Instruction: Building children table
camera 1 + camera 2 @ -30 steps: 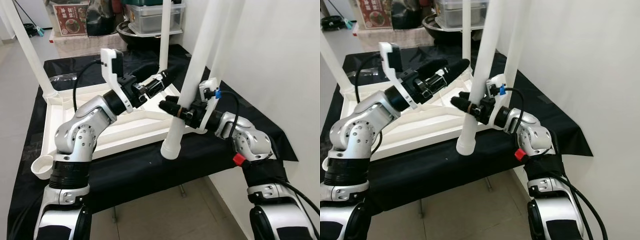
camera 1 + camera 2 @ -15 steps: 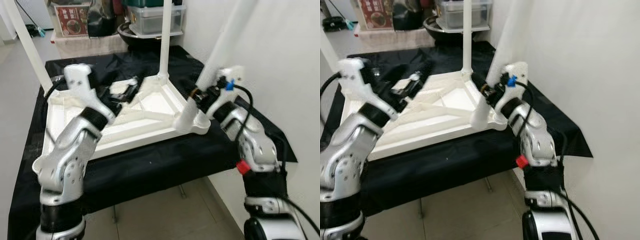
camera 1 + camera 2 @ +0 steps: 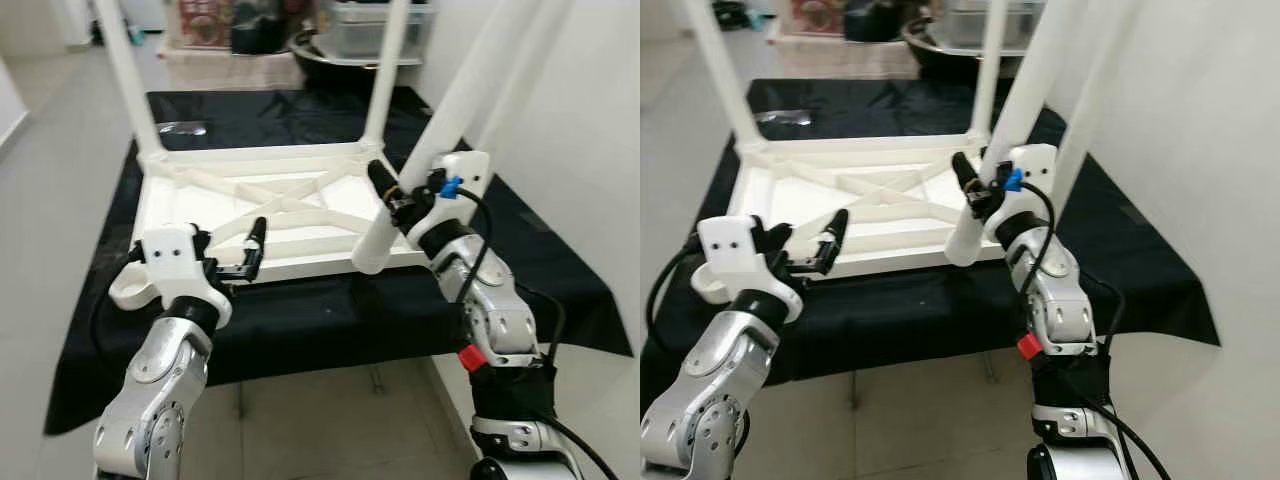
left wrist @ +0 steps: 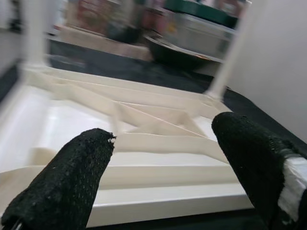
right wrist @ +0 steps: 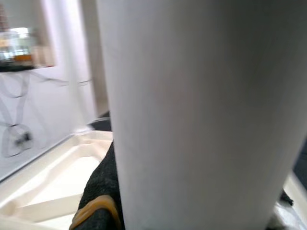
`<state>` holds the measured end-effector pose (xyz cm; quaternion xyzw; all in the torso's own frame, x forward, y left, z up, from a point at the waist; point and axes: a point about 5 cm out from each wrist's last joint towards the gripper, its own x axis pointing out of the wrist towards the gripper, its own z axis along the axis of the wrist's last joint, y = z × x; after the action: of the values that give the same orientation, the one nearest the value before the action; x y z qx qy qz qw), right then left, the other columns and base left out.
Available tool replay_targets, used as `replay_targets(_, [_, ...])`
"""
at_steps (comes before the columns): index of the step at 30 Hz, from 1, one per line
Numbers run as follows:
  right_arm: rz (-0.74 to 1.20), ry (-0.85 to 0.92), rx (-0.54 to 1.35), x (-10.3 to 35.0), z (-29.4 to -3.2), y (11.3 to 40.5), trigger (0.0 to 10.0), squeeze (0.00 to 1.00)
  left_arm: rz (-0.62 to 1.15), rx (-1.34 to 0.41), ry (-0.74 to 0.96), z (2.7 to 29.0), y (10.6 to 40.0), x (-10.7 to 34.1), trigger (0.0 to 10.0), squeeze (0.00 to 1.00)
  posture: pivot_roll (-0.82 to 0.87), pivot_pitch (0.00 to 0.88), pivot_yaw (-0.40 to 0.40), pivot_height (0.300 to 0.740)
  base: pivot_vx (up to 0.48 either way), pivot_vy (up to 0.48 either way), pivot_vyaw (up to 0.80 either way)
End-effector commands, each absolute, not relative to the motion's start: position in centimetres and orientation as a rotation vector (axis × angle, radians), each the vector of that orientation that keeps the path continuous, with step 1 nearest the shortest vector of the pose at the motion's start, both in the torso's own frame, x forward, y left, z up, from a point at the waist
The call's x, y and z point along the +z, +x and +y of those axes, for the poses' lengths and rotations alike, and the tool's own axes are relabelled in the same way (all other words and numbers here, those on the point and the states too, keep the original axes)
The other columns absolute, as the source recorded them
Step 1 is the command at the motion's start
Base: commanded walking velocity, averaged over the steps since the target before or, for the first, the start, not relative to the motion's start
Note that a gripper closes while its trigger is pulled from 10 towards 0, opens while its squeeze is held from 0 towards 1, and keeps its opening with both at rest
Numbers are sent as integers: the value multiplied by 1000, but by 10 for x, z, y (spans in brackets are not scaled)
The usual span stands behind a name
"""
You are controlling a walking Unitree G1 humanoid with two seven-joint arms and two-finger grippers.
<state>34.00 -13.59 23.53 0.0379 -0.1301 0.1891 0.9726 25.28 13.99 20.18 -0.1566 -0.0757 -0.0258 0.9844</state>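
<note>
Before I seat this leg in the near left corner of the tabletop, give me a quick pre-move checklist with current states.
1. Right gripper shut on the loose leg: ok.
2. Leg's lower end over the tabletop's near left corner: not ok, it is still by the near right corner.
3. Leg upright: not ok, it leans away to the right.
4. Left gripper open, holding nothing, at the tabletop's near edge: ok.
5. Two far legs already standing: ok.
6. Tabletop lying flat, upside down, on the black cloth: ok.
</note>
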Motion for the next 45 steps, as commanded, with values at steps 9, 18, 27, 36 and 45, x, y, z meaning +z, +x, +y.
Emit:
replay_targets(9, [-275,69,328,238,-137,340,10000,0,-123,68,-287,154,247,196,10000,0,94,35,-69,740,0,0,444])
replay_targets(18, [-271,101,328,237,-136,339,10000,0,-109,72,-269,153,247,193,10000,0,93,40,-71,740,0,12,0])
replay_targets(27, [-294,121,320,243,-136,340,10000,0,-107,74,-259,153,247,194,10000,0,96,44,-70,740,0,480,0])
replay_targets(36, [-326,129,308,254,-138,342,10000,0,-117,83,-258,153,248,198,10000,0,95,47,-73,740,0,472,0])
replay_targets(45, [-321,133,318,252,-135,341,10000,0,-135,102,-249,155,247,202,10000,0,96,51,-75,740,0,45,0])
